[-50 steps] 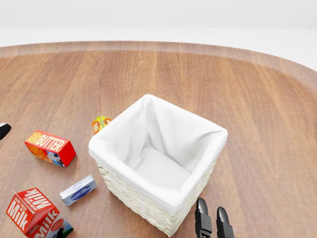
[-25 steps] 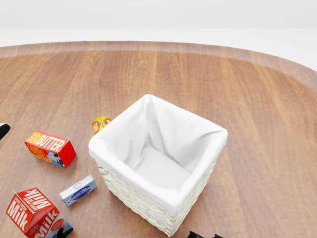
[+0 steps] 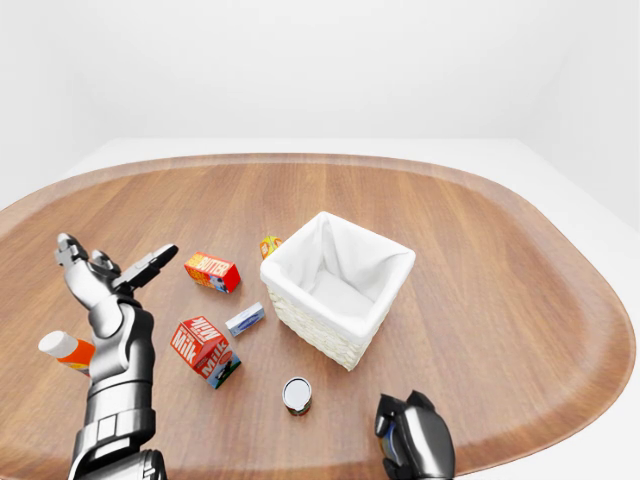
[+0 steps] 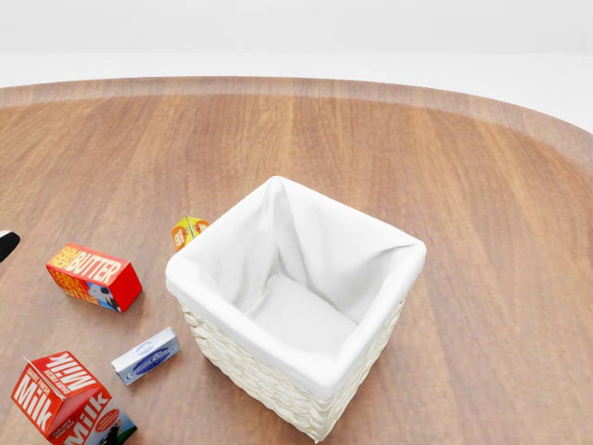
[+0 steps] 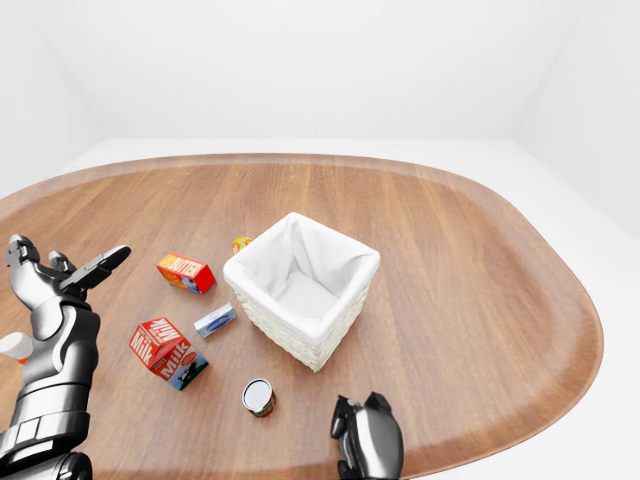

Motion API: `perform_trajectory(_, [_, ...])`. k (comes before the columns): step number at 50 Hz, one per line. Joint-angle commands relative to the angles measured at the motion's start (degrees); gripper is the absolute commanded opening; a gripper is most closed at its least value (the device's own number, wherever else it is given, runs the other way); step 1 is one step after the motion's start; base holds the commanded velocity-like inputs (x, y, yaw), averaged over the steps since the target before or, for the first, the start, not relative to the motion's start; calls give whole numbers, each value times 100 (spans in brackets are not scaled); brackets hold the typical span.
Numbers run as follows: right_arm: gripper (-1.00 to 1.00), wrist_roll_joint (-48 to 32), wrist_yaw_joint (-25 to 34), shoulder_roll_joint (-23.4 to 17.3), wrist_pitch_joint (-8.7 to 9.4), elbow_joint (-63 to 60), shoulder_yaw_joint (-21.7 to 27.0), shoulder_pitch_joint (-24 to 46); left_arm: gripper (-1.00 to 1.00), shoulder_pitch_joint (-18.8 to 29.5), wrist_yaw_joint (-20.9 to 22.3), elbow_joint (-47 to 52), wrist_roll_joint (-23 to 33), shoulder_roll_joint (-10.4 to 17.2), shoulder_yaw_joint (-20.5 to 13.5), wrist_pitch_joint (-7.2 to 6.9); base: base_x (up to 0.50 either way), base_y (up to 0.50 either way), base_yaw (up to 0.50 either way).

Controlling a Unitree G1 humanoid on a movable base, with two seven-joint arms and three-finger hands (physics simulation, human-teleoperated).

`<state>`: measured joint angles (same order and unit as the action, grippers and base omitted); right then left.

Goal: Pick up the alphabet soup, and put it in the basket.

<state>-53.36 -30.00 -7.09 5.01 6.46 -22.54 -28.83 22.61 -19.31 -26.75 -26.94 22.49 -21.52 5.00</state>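
Observation:
A can other than the alphabet soup stands upright on the wooden table, seen from above with its silver top showing, below and left of the basket. The white-lined wicker basket (image 3: 338, 285) holds nothing visible. My right hand (image 3: 410, 440) hangs low at the bottom edge of the left-eye view, at the blue alphabet soup can, with its fingers around it. My left hand (image 3: 115, 258) is raised at the left with its fingers spread open, far from the can. In the head view the can is out of sight and only a left fingertip (image 4: 5, 243) shows.
Left of the basket lie a red butter box (image 3: 211, 271), a red milk carton (image 3: 203, 349), a small blue-white box (image 3: 245, 319) and a small orange carton (image 3: 270, 245). An orange-and-white bottle (image 3: 66, 349) lies behind my left forearm. The table's rim (image 3: 560, 420) curves close to my right hand.
My right hand's fingers have sunk out of the bottom edge of the head view. The basket, the boxes and the camera have not moved.

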Motion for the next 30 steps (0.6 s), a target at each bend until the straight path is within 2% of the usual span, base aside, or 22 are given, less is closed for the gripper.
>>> perform_trajectory(1, [-100,267,0,-512,-1,-1629,-473,-800,100,11,2,-27,13,-4,-2,0,0,0,0])
perform_trajectory(11, [-100,-104,0,-929,-1,-2867,-1018,-769,100,3,-7,-12,6,6,9,0,0,0,0])
perform_trajectory(20, [-100,-265,0,-1160,-1,-3386,-1317,-700,100,24,30,-78,13,-3,1,0,0,0,0])
perform_trajectory(30, [-100,-289,0,-1348,-1,-3742,-1374,-739,100,10,2,-14,8,1,8,0,0,0,0])
